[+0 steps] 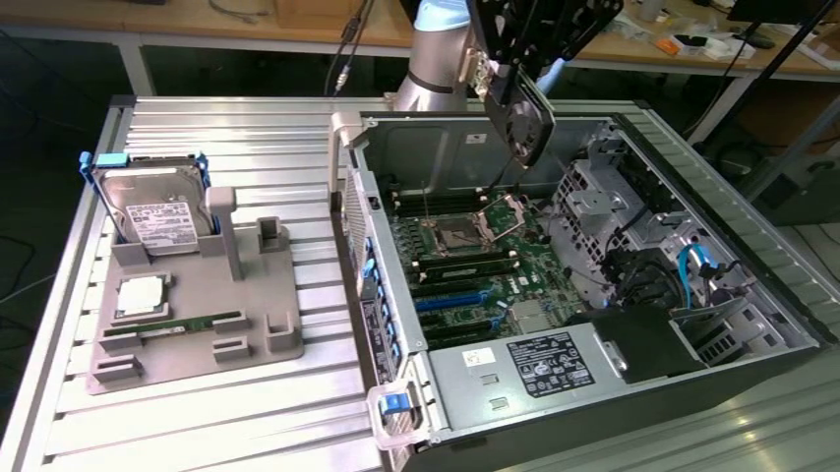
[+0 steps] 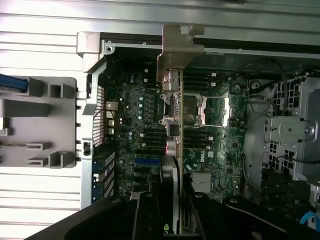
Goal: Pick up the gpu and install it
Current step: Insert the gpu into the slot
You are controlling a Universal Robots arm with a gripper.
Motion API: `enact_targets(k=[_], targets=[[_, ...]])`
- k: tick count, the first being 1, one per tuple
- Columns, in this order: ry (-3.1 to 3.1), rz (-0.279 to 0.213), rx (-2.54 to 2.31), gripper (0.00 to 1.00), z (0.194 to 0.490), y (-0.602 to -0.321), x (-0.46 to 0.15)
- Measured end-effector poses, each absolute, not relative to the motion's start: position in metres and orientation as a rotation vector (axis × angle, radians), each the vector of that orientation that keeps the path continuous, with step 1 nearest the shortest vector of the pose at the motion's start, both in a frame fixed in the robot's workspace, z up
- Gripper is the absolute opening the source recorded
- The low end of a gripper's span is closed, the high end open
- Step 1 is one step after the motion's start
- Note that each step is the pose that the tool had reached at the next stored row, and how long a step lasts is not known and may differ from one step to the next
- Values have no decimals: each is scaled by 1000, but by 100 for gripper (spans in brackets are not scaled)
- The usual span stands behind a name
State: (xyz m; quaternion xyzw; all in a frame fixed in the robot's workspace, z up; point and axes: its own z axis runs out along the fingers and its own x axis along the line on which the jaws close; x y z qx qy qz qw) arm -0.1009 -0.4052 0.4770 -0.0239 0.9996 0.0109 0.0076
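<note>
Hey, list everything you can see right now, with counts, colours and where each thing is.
gpu: one, black with silvery edge, held above the open case.
computer case: one, dark grey, open, exterior view's right.
motherboard: one, green, inside the case.
hard drive: one, silver with blue frame, standing in the holder.
memory stick: one, green, lying in the holder.
holder: one, grey, on the table, exterior view's left.
table: one, silvery slatted metal, under everything.
arm: one, silvery, beyond the case.
gripper: one, black, shut on the gpu.
</note>
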Motion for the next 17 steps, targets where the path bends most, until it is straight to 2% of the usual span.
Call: enact_targets(k=[17], targets=[[3124, 34, -142, 27, 475, -405, -69]])
